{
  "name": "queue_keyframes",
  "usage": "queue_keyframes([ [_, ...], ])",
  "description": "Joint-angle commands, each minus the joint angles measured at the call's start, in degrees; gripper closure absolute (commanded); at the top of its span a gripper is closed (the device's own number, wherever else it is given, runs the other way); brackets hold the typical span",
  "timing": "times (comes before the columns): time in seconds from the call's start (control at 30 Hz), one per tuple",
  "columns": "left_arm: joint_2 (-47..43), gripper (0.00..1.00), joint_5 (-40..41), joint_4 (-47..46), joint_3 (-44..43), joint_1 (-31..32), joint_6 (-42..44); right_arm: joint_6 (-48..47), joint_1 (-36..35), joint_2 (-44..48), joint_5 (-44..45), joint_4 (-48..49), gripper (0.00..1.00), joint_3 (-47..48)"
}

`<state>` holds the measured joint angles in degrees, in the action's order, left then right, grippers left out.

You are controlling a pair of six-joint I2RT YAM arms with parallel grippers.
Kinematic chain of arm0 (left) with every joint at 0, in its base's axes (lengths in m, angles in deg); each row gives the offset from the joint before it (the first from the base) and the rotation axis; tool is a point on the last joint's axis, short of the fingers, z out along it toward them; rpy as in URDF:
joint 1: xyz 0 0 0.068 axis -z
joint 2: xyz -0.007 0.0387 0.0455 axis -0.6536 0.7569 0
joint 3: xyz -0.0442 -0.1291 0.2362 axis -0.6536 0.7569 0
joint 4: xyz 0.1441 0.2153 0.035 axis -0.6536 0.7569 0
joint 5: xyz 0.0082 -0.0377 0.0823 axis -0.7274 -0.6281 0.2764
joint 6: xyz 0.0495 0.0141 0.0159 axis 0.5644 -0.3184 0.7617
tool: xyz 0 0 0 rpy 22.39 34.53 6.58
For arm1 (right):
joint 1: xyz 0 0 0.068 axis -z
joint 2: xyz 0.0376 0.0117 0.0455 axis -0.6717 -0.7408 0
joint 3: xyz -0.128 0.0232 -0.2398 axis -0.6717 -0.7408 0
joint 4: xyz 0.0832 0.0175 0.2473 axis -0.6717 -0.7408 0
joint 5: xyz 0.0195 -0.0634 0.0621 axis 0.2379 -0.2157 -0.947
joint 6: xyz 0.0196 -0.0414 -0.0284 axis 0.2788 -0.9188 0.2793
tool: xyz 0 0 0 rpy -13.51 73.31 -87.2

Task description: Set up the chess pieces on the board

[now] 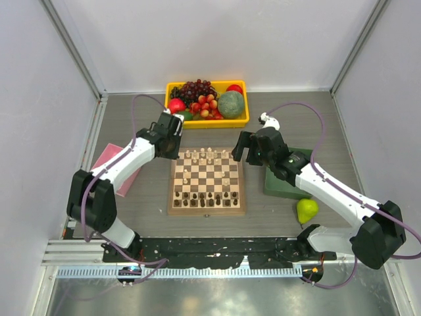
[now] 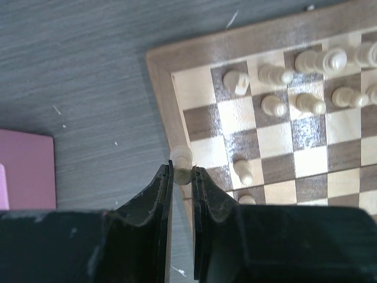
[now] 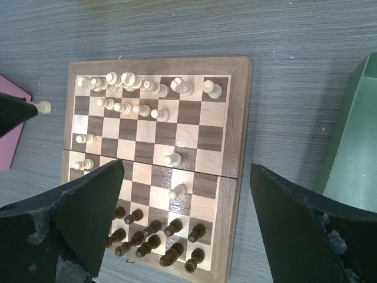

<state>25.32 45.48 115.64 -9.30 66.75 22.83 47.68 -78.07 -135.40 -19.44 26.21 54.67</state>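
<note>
A cream rook (image 2: 181, 158) is pinched between the nearly closed fingers of the left gripper (image 2: 182, 177), just at the outer edge of the board (image 2: 159, 76). The right gripper (image 3: 185, 170) is held wide open above the board, with nothing gripped.
</note>
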Motion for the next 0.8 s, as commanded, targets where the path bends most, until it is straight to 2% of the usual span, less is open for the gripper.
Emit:
queue_keyframes([
  [0.0, 3.11, 0.91, -1.31, 1.19, -5.32, -0.62, 2.31, -0.69, 0.20, 1.66, 1.03, 0.30, 0.05, 1.40],
  [0.77, 14.10, 0.93, -3.51, 0.48, -12.71, -2.20, 2.23, -0.60, 0.46, 1.22, 0.77, 0.30, 0.05, 1.13],
])
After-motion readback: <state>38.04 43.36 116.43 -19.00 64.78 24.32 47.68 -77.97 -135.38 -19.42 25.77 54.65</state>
